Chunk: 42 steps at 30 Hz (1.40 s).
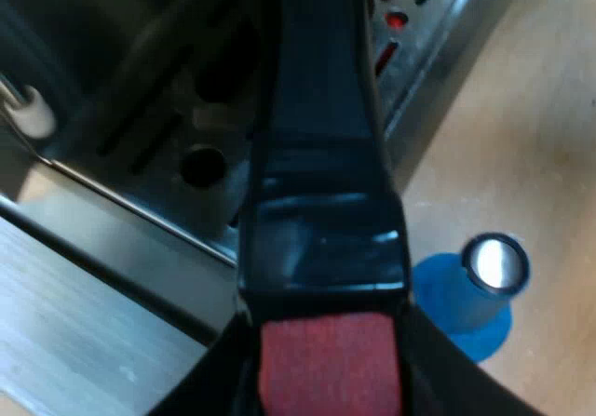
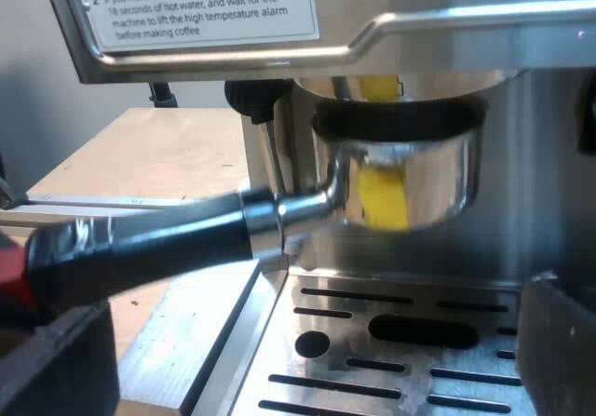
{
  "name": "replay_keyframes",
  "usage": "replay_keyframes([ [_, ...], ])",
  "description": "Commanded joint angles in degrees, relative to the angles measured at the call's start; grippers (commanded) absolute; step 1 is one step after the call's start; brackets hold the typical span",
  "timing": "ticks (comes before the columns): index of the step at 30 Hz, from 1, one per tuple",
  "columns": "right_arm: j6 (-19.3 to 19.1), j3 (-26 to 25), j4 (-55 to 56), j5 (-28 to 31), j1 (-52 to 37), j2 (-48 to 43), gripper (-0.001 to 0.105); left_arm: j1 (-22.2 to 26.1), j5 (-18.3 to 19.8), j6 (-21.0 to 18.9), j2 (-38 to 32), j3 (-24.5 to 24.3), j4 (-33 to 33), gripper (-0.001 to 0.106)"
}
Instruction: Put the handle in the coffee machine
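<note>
Gripping the dark, red-tipped handle point(image 1: 321, 230) of the round polished-metal holder point(image 2: 400, 188), my left gripper point(image 1: 326, 374) had its jaws clamped on the red end. That hold, far out on the lever, looked to me like the best one for turning it to lock. The holder's basket hung just below the metal ring under the front of the shiny steel espresso machine point(image 2: 447, 25), with the handle angled off to one side rather than pointing straight out (not yet seated or twisted home). My right gripper point(image 2: 307, 351) hovered low over the slotted steel drip tray point(image 2: 354, 306), jaws wide apart and holding nothing, seemingly placed so the handle had room to swing. A thin metal steam wand point(image 2: 265, 146) hung just beside the holder's neck and was the nearest thing the handle could foul. A blue round tamper point(image 1: 484, 286) with a metal top stood on the pale wooden table point(image 1: 549, 109) near the machine's base, well out of the way.
</note>
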Motion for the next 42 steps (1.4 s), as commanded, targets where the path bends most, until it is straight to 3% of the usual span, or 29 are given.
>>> replay_keyframes([
  [1, -0.83, -0.51, -0.51, 0.42, 0.10, -0.02, 0.087, 0.04, 2.95, 0.45, -0.15, -1.41, -1.27, 0.000],
  [27, -0.83, -0.51, -0.51, 0.42, 0.10, -0.02, 0.087, 0.04, 2.41, 0.80, 2.72, -3.09, -3.85, 0.000],
  [34, -0.83, -0.51, -0.51, 0.42, 0.10, -0.02, 0.087, 0.04, 2.43, 0.80, 2.72, -5.72, -4.18, 0.000],
  [42, -0.83, -0.51, -0.51, 0.42, 0.10, -0.02, 0.087, 0.04, 5.14, 0.29, 2.72, -7.38, -1.79, 0.000],
])
